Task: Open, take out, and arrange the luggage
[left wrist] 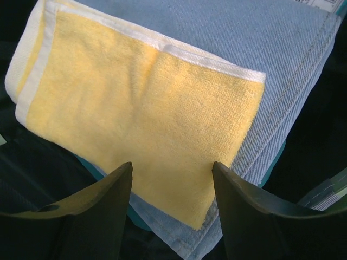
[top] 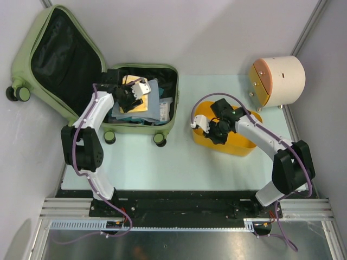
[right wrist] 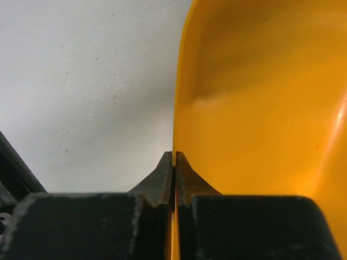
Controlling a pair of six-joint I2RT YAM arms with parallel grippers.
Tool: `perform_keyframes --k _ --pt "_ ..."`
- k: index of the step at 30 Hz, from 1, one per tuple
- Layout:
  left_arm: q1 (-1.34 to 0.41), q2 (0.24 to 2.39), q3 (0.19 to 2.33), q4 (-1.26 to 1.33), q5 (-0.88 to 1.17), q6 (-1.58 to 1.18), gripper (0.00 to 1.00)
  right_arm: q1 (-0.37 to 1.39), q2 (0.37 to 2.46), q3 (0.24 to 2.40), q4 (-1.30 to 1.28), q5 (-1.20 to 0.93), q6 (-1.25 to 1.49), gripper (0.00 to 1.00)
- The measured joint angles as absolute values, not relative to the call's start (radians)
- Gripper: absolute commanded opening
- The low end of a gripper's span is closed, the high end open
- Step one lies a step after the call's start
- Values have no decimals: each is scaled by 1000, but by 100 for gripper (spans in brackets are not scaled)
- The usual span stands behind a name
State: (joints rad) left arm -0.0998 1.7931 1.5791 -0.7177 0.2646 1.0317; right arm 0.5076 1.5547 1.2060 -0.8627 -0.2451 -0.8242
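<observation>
The large pale sage-green hard-shell suitcase [top: 138, 128] lies open at the far left of the pale bench [top: 162, 168]. Its lid is thrown back towards the left wall, showing the black fabric lining. The deeper half sits flat, with its small black-and-green wheels facing the arms. It has rounded corners and a smooth shell. That half holds a pile of folded cloth and some flat packets, so unpacking looks far from done.

The left fingers [left wrist: 97, 211] hang spread apart just above the pile and hold nothing. Between them, in the wrist view, lies a folded yellow terry towel with a white border [left wrist: 141, 114], on top of a folded pale blue denim-like cloth [left wrist: 260, 43]. The towel's near edge is lined up with the gap, probably so the fingers can drop and pinch the top layer without catching what is underneath.

To the right, the right fingers [right wrist: 162, 179] are pressed together on the thin front rim of the yellow plastic basket [top: 238, 147], one finger inside the wall and one outside. This grip likely steadies the basket, or positions it to receive items.

A cream cylindrical drum [top: 282, 76] lies on its side at the far right, apart from the basket.
</observation>
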Motion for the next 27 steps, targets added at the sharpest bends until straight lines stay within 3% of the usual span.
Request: perform_keyframes --k 9,20,25,27 --pt "-108 1796 1578 -745 275 1074 59 544 1620 1277 -856 -270 -805 1" --pt "-122 1796 1559 -755 297 1085 61 576 1661 1325 -853 -306 -804 2" --pt "-127 1800 1557 -760 297 1085 60 590 1672 1337 -848 -311 -801 7" --pt "-127 1807 1557 -760 295 1083 55 595 1676 1338 -841 -318 -799 15"
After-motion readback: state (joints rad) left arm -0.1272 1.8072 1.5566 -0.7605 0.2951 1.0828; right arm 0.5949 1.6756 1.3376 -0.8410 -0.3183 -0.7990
